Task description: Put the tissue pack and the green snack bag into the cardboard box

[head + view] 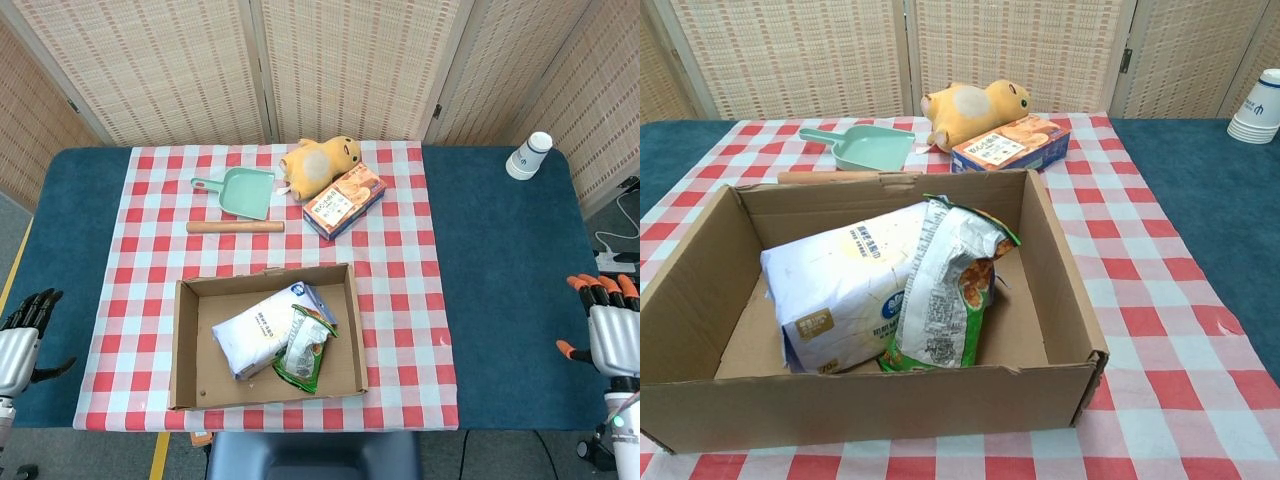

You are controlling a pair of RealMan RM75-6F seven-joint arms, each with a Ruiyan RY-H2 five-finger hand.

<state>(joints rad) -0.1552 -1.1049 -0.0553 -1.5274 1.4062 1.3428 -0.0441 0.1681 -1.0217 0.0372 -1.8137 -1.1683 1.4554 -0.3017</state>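
Note:
The cardboard box (190,350) (1060,280) sits open at the near middle of the checked cloth. Inside it lies the white tissue pack (258,333) (840,285), and the green snack bag (303,348) (945,290) leans against its right side. My left hand (20,340) hangs off the table's near left corner, fingers apart and empty. My right hand (610,330) is at the near right edge of the head view, fingers spread, holding nothing. Neither hand shows in the chest view.
Behind the box lie a wooden rolling pin (235,227), a green dustpan (240,190), a yellow plush toy (320,163) and an orange snack carton (345,200). A stack of paper cups (528,155) stands at the far right on the blue table.

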